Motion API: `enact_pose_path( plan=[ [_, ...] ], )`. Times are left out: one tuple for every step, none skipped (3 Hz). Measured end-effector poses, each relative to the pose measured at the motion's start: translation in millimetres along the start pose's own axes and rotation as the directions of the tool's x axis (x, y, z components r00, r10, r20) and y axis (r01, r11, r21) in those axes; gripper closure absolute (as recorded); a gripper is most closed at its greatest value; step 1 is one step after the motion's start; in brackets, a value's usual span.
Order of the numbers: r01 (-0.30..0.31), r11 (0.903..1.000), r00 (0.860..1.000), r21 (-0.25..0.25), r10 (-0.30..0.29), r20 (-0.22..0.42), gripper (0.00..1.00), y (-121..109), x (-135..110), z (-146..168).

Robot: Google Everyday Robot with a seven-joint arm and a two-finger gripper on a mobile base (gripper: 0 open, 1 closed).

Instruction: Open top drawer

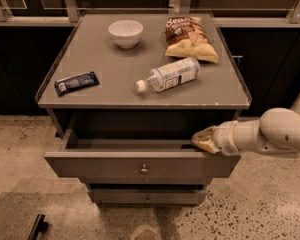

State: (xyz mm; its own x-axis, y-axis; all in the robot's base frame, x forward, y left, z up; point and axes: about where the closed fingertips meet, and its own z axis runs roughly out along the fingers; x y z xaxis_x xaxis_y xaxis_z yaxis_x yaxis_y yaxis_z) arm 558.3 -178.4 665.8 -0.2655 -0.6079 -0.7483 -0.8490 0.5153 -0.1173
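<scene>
Gripper (pixel 206 140) at the right end of the top drawer's (pixel 115 165) upper rim, just below the front right corner of the worktop (pixel 110 64), on a white arm (pixel 270 133) reaching in from the right. Shut; cannot tell whether clamped on the rim. Top drawer standing part-way open beneath the worktop's front edge, its dark inside showing, its small round knob (pixel 144 169) at the middle of the front. Lower drawer (pixel 147 196) closed underneath. On the worktop: white bowl (pixel 125 33) upright near the back edge, left of centre; chip bag (pixel 190 38) lying flat toward the back right corner; clear bottle (pixel 169 75) on its side near the middle, cap pointing toward the front left; dark snack bar (pixel 76 82) flat near the left edge, well apart from the rest.
</scene>
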Motion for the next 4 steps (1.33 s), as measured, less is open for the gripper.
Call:
enact_pose_path(
  plan=[
    [0.000, 1.0000, 1.000, -0.001, 0.000, 0.000, 1.00, 0.2, 0.1, 0.1],
    [-0.024, 0.9987, 1.000, -0.044, 0.024, 0.002, 1.00, 15.1, 7.2, 4.8],
    [-0.024, 0.9987, 1.000, -0.045, 0.024, 0.002, 1.00, 15.3, 6.8, 4.3],
    [-0.073, 0.9948, 0.997, -0.071, 0.075, 0.016, 1.00, 36.1, 13.7, 4.5]
  ],
)
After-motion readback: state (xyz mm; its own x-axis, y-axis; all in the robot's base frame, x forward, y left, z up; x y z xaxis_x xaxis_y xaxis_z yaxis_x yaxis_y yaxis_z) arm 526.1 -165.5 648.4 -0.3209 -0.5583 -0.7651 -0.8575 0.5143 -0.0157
